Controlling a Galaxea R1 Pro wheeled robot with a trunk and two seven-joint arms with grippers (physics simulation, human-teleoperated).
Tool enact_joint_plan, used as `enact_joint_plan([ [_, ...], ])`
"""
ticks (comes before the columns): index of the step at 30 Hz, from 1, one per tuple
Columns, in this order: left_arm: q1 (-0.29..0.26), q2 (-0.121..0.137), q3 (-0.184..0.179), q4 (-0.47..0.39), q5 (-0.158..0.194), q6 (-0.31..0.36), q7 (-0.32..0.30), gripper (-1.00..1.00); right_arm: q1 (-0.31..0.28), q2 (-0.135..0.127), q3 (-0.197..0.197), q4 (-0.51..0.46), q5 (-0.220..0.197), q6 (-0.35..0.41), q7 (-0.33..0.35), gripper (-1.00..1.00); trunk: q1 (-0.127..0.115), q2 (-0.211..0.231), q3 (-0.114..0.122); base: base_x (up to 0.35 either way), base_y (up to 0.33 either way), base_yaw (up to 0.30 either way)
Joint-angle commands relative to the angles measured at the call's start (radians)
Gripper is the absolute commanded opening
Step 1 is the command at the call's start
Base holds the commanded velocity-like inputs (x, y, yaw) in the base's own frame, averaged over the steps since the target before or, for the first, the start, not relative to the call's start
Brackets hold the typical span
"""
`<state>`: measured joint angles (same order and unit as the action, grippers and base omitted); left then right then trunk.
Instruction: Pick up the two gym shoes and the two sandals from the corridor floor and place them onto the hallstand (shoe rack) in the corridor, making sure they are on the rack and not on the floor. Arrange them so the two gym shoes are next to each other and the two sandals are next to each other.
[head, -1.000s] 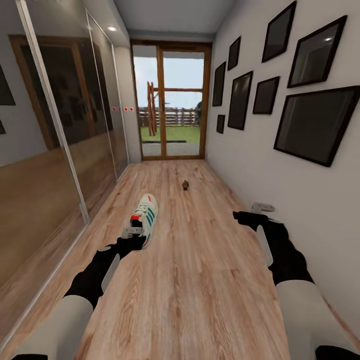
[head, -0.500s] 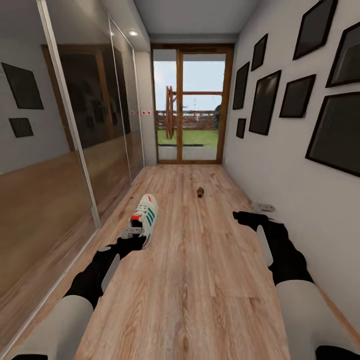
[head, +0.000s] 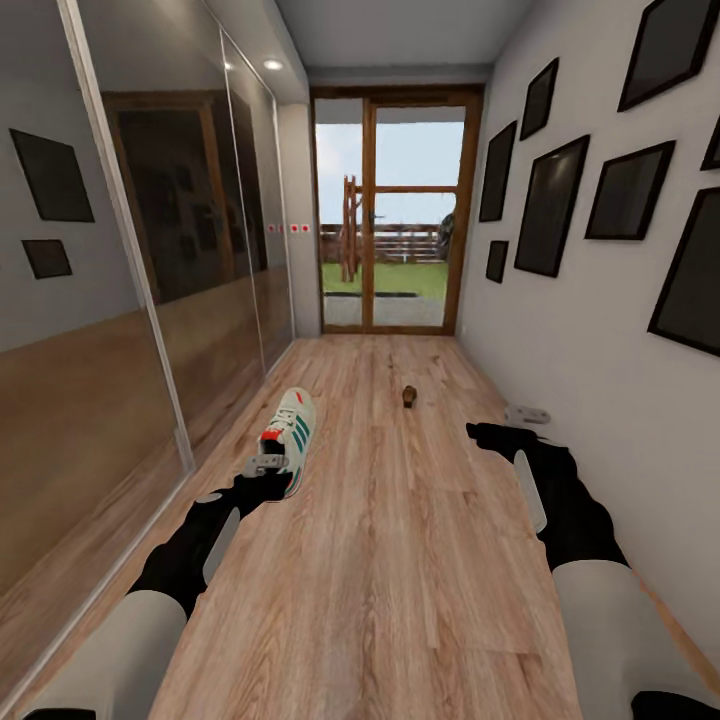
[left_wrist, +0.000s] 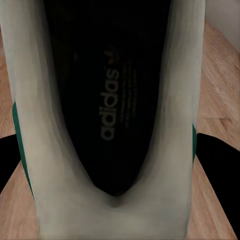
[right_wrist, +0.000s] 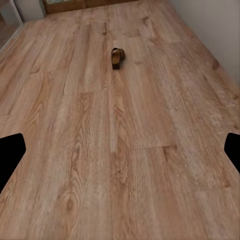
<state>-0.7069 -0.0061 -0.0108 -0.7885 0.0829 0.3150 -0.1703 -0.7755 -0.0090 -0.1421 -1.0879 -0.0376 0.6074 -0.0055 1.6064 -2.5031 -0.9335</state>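
Left end effector (head: 268, 466) clamped on the heel of a white lace-up gym shoe with green side stripes and red-orange tongue (head: 291, 434), toe pointing 12 o'clock down the corridor. In the left wrist view the shoe's dark insole (left_wrist: 107, 95) sits between the black fingers (left_wrist: 217, 160), its toe cut off. Right end effector (head: 527, 413) spread apart, holding nothing, fingertips easy to make out against the wood floor. A small dark brown sandal (head: 408, 396) lies alone on the light wood-plank floor (head: 400, 560) at 12 o'clock, well apart; strap detail too small.
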Motion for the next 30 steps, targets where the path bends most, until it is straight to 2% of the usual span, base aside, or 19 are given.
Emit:
enact_joint_plan([
  [1, 0.000, 0.000, 0.000, -0.001, 0.009, 0.007, -0.001, -1.00, 0.000, 0.000, 0.000, -0.001, -0.004, 0.005, -0.001, 1.00, 0.000, 0.000, -0.001, 0.347, -0.090, 0.002],
  [17, -0.001, -0.014, 0.000, -0.001, 0.009, 0.007, 0.000, -1.00, 0.000, 0.000, 0.000, -0.001, -0.004, 0.005, -0.001, 1.00, 0.000, 0.000, -0.001, 0.347, -0.098, 0.000],
  [30, -0.001, -0.015, 0.001, -0.001, 0.009, 0.007, 0.000, -1.00, 0.000, 0.000, 0.000, -0.001, -0.004, 0.005, 0.001, 1.00, 0.000, 0.000, -0.001, 0.347, -0.094, 0.000],
])
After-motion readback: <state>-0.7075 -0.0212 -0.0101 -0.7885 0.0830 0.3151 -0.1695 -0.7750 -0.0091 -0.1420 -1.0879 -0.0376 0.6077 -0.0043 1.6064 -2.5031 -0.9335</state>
